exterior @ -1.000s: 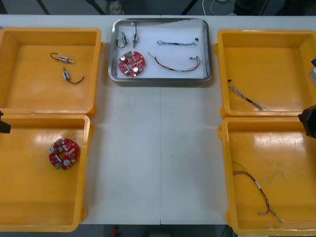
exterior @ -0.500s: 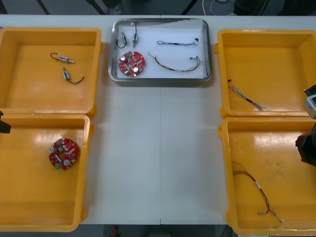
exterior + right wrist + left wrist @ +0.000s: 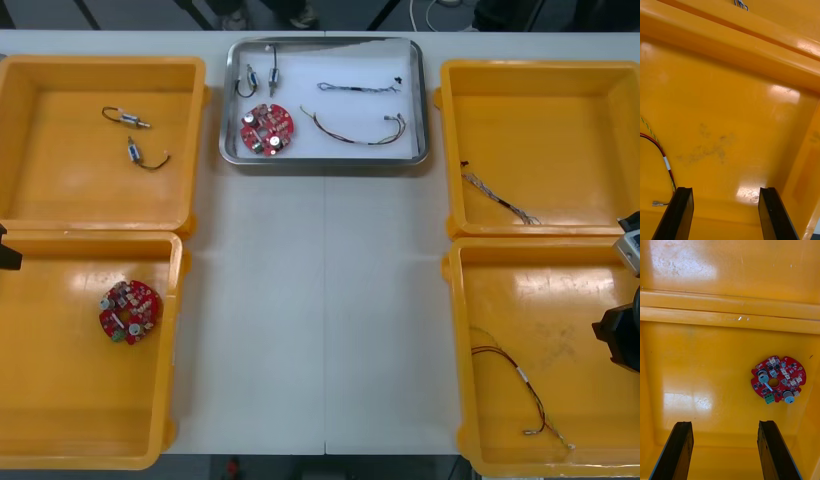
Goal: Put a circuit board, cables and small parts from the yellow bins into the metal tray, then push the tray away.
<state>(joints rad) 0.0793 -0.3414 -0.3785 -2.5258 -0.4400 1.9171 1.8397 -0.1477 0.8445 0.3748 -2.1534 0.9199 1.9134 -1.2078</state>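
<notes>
While both pairs of black fingers stand spread with nothing between them, the right gripper hangs low over the floor of the near right yellow plastic bin. The thin red and yellow cable with a metal end lies off beside one finger, not in the gap. The left gripper hangs over the near left yellow plastic bin, where a spare round red circuit board lies a little beyond one fingertip. Farther out, the shiny rectangular metal tray already holds a round red board, two small metal parts, a twisted blue and white cable and a red and yellow wire. Loading therefore looks finished, and only the push seems to be left. To do that well, a gripper should rise clear of its bin wall and travel up the bare white table. It should meet the tray's near rim at its middle, so the tray slides straight rather than turning, and push gently so the loose contents stay put. The tray sits between the far left yellow bin, holding two more small wired metal pieces, and the far right yellow bin, holding a thin twisted cable. Their walls lie just beside the tray's corners and could catch it. Little table seems to be left beyond the tray.
</notes>
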